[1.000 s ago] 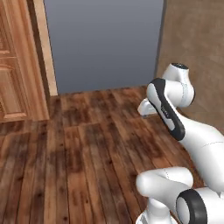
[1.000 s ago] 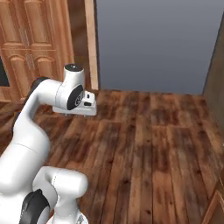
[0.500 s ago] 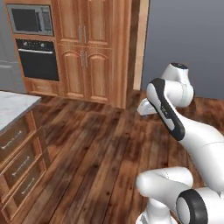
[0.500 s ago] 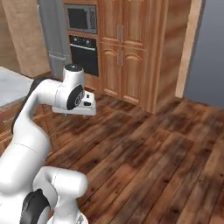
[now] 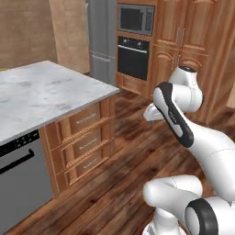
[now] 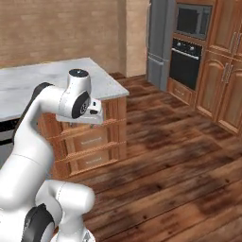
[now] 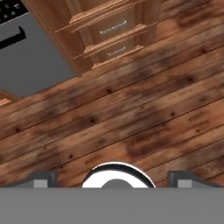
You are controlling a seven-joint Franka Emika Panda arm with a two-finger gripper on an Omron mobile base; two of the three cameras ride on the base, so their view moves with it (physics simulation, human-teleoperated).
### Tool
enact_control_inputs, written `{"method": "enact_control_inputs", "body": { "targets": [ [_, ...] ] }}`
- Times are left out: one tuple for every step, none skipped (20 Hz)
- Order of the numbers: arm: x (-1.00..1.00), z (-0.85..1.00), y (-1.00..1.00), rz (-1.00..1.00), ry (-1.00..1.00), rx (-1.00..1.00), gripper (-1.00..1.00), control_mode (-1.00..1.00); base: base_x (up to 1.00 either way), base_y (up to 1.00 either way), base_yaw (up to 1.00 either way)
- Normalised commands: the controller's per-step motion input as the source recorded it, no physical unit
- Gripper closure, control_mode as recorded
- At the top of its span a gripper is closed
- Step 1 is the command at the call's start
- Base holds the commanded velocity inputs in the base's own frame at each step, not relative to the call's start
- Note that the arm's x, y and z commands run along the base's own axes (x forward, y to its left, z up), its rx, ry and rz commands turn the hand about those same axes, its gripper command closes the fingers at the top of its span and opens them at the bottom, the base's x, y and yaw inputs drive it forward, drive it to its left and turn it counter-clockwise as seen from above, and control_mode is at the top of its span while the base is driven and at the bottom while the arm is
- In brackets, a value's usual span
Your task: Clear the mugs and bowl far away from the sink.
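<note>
The mugs, the bowl and the sink are out of view. My gripper [image 7: 113,178] hangs over the wooden floor and points down at it. Its two fingertips [image 7: 43,178] stand far apart at the bottom of the hand view, open, with nothing between them. In the base views the arm is folded in front of the base, and the hand [image 6: 92,112] is held at about counter height beside a kitchen island.
The island has a grey-white marble top [image 5: 41,92], wooden drawers [image 5: 85,137] and a grey dishwasher front [image 5: 20,179]. A wall oven [image 5: 133,57], a steel fridge [image 5: 101,41] and tall wooden cabinets [image 6: 227,71] line the far wall. Open wooden floor [image 6: 175,156] lies between them.
The whole picture has shifted as the base turned. The doorway and cabinets slid away and the island came in at the left. The arm's pose and the open gripper are unchanged.
</note>
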Motion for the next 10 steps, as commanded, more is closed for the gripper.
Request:
{"method": "enact_control_inputs", "body": {
  "targets": [
    [0.00, 0.00, 0.00, 0.00, 0.00, 0.00, -1.00, 1.00, -0.02, 0.00, 0.70],
    [0.00, 0.00, 0.00, 0.00, 0.00, 0.00, -1.00, 1.00, 0.00, 0.00, 0.69],
    [0.00, 0.00, 0.00, 0.00, 0.00, 0.00, -1.00, 1.00, 0.00, 0.00, 0.67],
    [0.00, 0.00, 0.00, 0.00, 0.00, 0.00, -1.00, 1.00, 0.00, 0.00, 0.66],
    [0.00, 0.00, 0.00, 0.00, 0.00, 0.00, -1.00, 1.00, 0.01, 0.00, 0.64],
    [0.00, 0.00, 0.00, 0.00, 0.00, 0.00, -1.00, 1.00, 0.05, 0.02, 0.62],
    [0.00, 0.00, 0.00, 0.00, 0.00, 0.00, -1.00, 1.00, 0.18, 0.16, 0.58],
    [0.00, 0.00, 0.00, 0.00, 0.00, 0.00, -1.00, 1.00, 0.19, 0.33, 0.55],
    [0.00, 0.00, 0.00, 0.00, 0.00, 0.00, -1.00, 1.00, 0.31, 0.59, 0.50],
    [0.00, 0.00, 0.00, 0.00, 0.00, 0.00, -1.00, 1.00, 0.43, 0.73, 0.45]
  ]
}}
